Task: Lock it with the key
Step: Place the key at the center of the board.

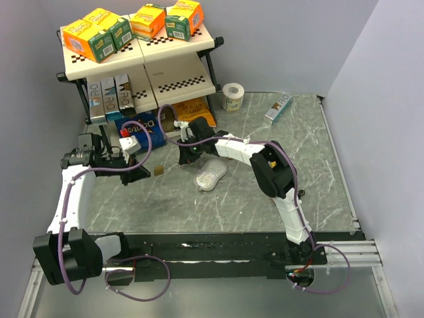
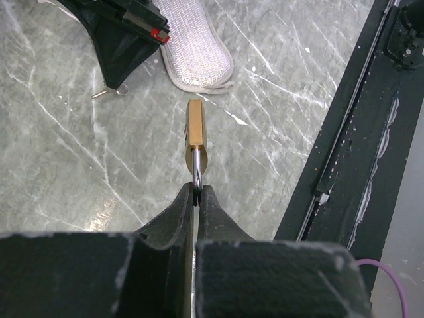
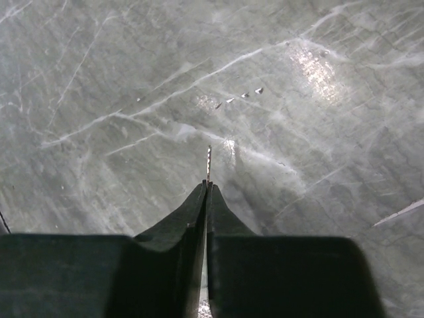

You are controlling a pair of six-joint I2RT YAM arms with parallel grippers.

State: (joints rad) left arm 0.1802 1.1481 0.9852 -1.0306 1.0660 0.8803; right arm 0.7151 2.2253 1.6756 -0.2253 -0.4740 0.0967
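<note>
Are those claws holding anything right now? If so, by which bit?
Yes. The left gripper pinches a brass padlock by its steel shackle. The right gripper pinches the key by its hidden end, with the thin tip sticking out.

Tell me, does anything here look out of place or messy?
Mildly. One PRO box lies alone at the far right of the table, while similar boxes stand on the shelf at far left. A white mesh pad lies loose mid-table. Nothing looks spilled or broken.
</note>
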